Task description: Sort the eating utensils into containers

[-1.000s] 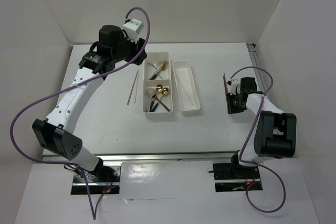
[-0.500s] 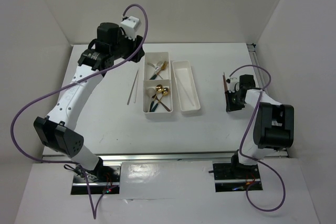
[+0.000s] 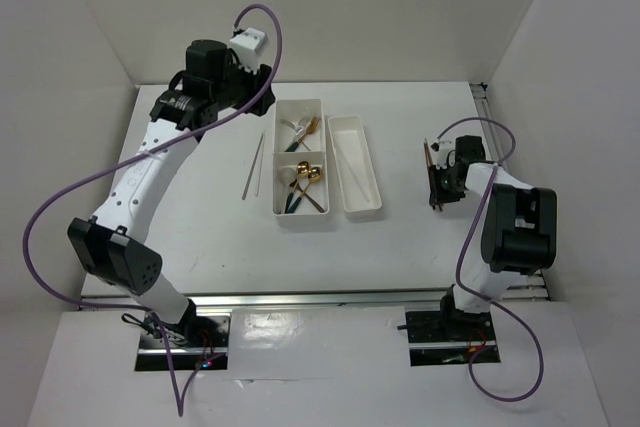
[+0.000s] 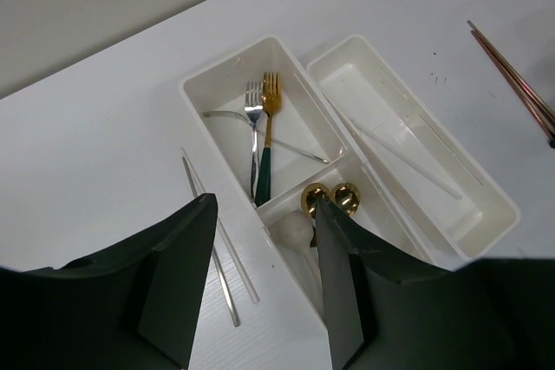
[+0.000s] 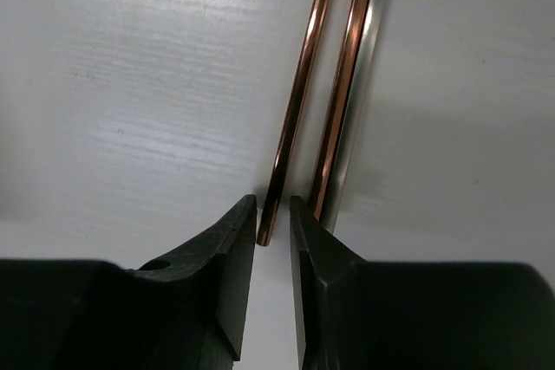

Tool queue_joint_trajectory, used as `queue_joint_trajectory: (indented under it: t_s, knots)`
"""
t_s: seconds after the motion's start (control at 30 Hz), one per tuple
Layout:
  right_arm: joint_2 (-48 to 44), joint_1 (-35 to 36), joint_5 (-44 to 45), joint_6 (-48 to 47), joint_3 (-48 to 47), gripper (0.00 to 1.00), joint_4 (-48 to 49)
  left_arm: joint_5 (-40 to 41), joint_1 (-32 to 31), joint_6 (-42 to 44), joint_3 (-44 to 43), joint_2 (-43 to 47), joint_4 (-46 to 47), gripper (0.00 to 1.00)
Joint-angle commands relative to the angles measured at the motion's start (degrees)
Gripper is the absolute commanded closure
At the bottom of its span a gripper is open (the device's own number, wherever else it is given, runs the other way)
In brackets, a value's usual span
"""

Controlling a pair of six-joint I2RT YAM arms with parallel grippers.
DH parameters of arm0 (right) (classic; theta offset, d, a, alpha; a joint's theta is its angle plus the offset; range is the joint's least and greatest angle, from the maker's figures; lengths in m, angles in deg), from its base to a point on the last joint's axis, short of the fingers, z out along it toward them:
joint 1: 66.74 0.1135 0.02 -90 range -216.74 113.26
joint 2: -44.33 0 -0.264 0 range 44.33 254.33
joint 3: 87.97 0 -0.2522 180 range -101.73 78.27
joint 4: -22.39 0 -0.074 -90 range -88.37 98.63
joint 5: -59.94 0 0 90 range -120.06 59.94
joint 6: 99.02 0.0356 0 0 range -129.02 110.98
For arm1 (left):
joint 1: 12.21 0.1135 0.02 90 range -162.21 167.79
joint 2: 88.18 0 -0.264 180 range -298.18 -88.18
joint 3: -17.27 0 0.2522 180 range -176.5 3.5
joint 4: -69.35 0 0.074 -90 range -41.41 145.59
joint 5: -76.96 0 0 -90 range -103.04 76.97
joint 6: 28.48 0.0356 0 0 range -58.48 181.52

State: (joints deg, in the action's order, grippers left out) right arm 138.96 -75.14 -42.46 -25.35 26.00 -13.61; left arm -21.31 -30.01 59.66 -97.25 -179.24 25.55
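Observation:
The wide two-compartment tray (image 3: 281, 162) holds silver and gold forks (image 4: 260, 123) in its far half and two gold spoons (image 4: 334, 197) in its near half. The narrow tray (image 3: 375, 202) beside it holds a white chopstick (image 4: 408, 158). One silver and one clear chopstick (image 3: 255, 167) lie on the table left of the trays. My left gripper (image 3: 265, 97) is open and empty above the far left of the trays (image 4: 264, 205). My right gripper (image 3: 437, 187) is closed to a narrow gap round the near end of one copper-brown chopstick (image 5: 295, 110). The second one (image 5: 347, 84) lies just right of it.
White walls enclose the table on the left, back and right. A metal rail (image 3: 485, 97) runs along the right edge, close to the right gripper. The copper chopsticks also show at the far right of the left wrist view (image 4: 512, 75).
My right gripper has shifted a little toward the back at the end of the copper chopsticks. My left gripper has drawn back slightly toward the rear left.

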Motion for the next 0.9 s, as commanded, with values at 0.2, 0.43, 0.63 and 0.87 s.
queue_joint_trajectory:
  t_s: [0.2, 0.43, 0.63, 0.87]
  knots:
    - [4.7, -0.2, 2.2, 0.7, -4.3, 0.70, 3.9, -1.2, 0.2, -1.1, -3.3, -1.6, 0.6, 0.38]
    - [7.8, -0.2, 6.5, 0.1, -3.8, 0.73, 4.9, -0.7, 0.8, -0.6, -4.5, -2.1, 0.1, 0.38]
    - [8.4, 0.4, 8.5, -1.1, -1.9, 0.74, 4.9, -0.7, 0.8, -0.6, -5.0, -2.6, 0.1, 0.38]
    - [9.5, 0.9, 7.4, -1.1, -0.6, 0.78, 3.8, -0.7, 0.8, -0.6, -6.0, -3.2, 0.1, 0.38]
